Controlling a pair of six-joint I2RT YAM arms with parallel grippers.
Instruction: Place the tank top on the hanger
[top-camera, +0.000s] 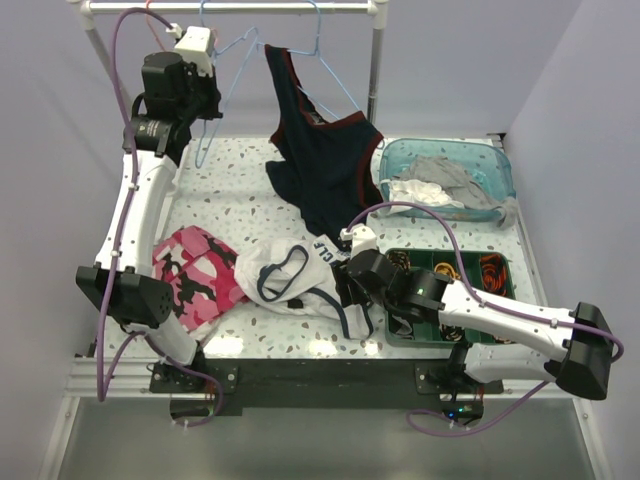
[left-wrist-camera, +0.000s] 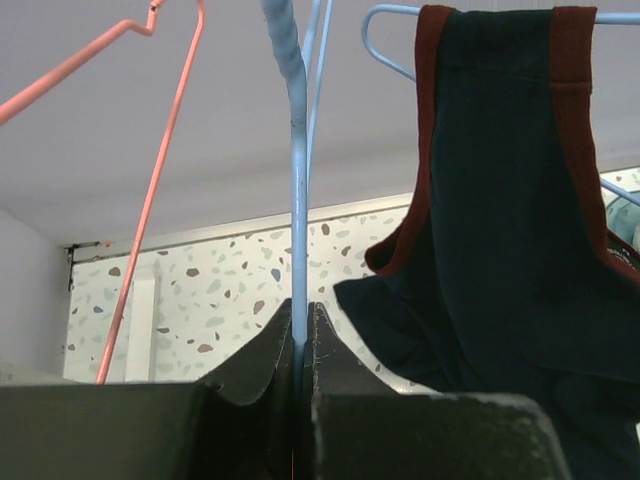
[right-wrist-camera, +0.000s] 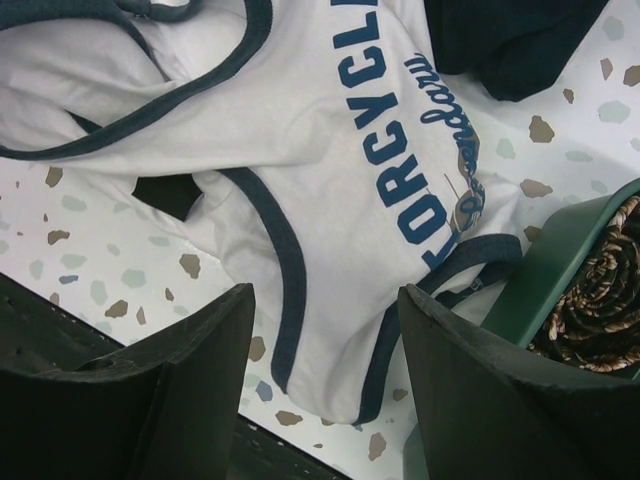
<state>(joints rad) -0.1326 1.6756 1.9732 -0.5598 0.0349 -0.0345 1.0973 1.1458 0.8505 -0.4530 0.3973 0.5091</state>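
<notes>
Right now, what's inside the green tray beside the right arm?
The green tray holds coiled cords: an orange cord and brown cords. The right arm lies over its near compartments, so their contents are hidden.

The pink camouflage garment lies against the left side of the tank top and closes that side. On its right, the green tray stands just beside its hem, and the right gripper hovers over that edge with its jaws apart. Behind it the dark navy top hangs low. The table is bare behind and to the left of it, between the two garments.
</notes>
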